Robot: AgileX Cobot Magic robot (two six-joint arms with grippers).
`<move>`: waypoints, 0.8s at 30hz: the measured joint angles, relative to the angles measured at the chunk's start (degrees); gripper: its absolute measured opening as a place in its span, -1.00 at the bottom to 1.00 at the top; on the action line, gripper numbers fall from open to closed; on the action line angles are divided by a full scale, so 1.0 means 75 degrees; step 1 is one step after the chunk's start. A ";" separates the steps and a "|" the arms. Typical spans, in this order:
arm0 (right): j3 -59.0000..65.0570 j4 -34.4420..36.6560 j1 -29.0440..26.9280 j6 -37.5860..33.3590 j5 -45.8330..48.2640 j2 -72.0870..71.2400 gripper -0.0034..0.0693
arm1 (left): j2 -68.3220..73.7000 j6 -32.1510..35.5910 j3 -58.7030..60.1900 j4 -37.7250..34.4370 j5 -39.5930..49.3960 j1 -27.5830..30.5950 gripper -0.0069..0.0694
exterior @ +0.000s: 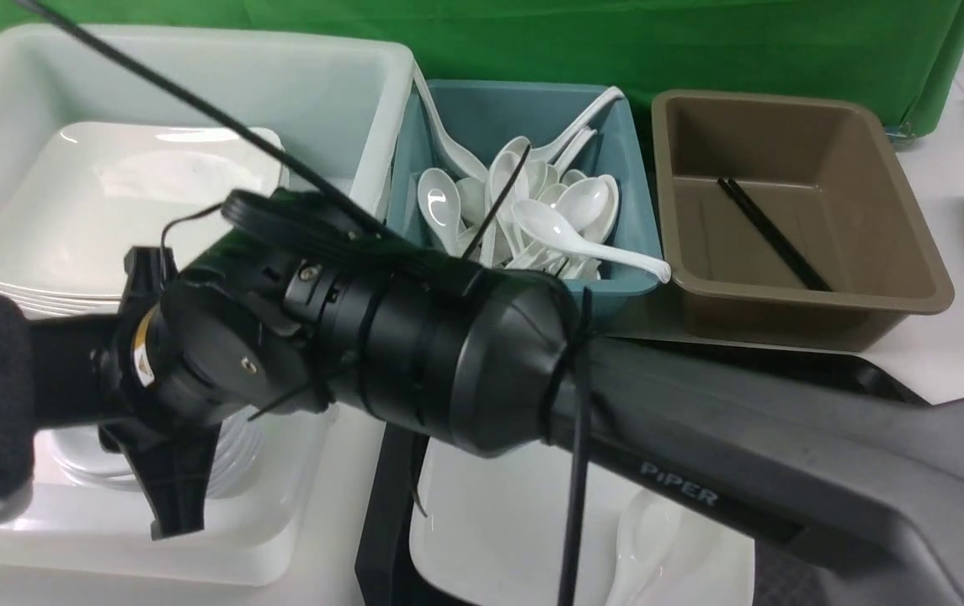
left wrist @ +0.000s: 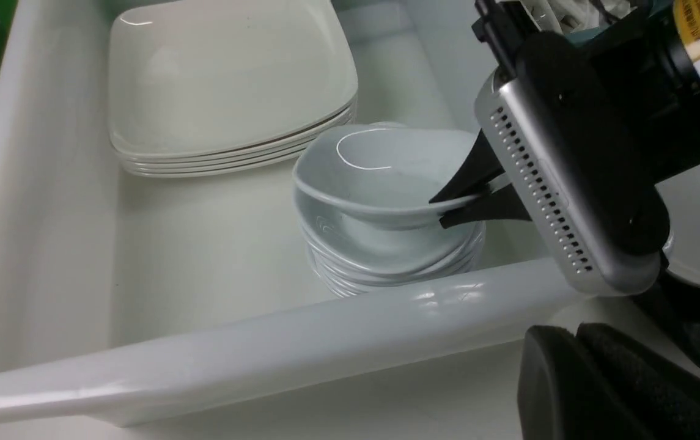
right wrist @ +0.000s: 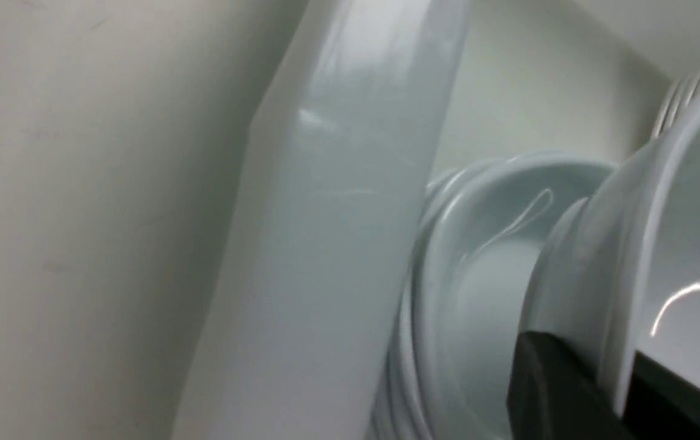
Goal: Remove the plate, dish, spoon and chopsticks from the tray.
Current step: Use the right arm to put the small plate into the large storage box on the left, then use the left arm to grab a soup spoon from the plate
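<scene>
Right tool (right wrist: 615, 391) — dish (right wrist: 680, 232) between fingertips (right wrist: 551, 379).

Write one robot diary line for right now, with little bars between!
right pincer: gripping dish | dish: above stack | spoon: on plate

In the front view, the right arm (exterior: 448, 337) hides the middle of the tray (exterior: 393, 522), and the lower edge of the picture cuts the tray, the large plate (exterior: 507, 522) and the spoon (exterior: 641, 539). The same arm covers part of the dish stack (exterior: 237, 454). In the right wrist view, the held dish (right wrist: 606, 263) is cut at the side, and it looks a little blurred.
</scene>
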 joint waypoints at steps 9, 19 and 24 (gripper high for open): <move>0.0000 -0.0383 0.0000 0.0045 0.0472 -0.0080 0.38 | 0.0000 0.0077 0.0045 -0.0307 -0.0134 0.0000 -0.77; -0.0014 -0.2432 -0.0041 0.2635 0.3914 -0.1752 0.21 | 0.0692 0.0385 0.0160 -0.0781 -0.0599 0.0000 -0.77; 0.0588 -0.2715 -0.0426 0.4551 0.4421 -0.3183 -0.49 | 0.1807 0.0728 0.0167 -0.1638 -0.0964 -0.0150 -0.77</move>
